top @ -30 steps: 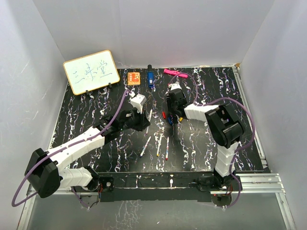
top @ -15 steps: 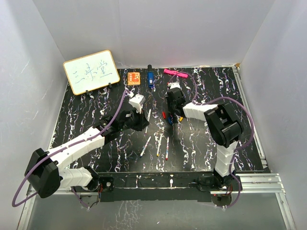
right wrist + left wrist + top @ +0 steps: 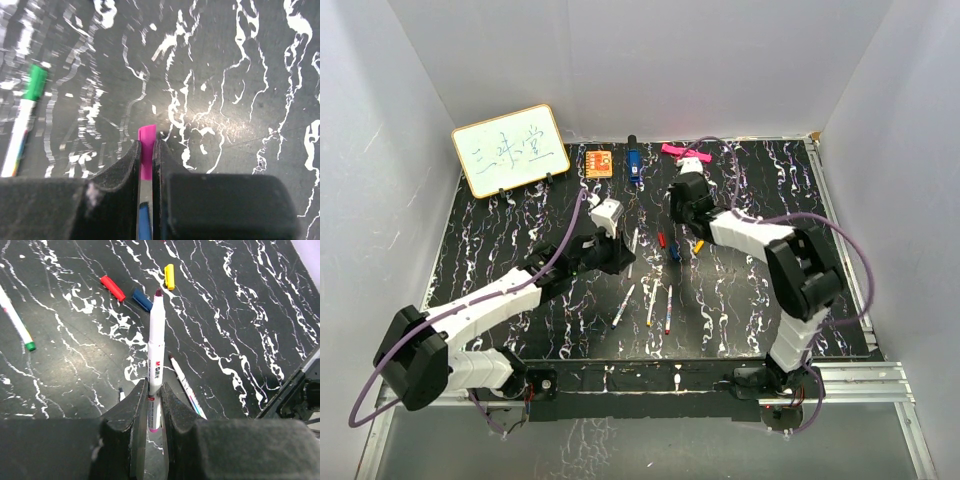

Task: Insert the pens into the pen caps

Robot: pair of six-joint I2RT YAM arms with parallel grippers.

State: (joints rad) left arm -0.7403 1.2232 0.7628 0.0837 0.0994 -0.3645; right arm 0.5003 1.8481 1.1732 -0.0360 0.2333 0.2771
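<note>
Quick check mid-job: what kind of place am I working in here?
Probably a lab robot test cell: plain white wall panels box in a black marbled table, with a handwritten whiteboard propped at the back.

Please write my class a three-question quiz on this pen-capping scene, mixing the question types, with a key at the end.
1. True or false: the left gripper is shut on a pen whose tip is bare.
2. What colour is the cap clamped in the right gripper? A green, B pink, C yellow.
3. Fill in: in the left wrist view, the blue cap lies on the table between the red cap and the ___ one.

Key: 1 true. 2 B. 3 yellow: the yellow cap.
</note>
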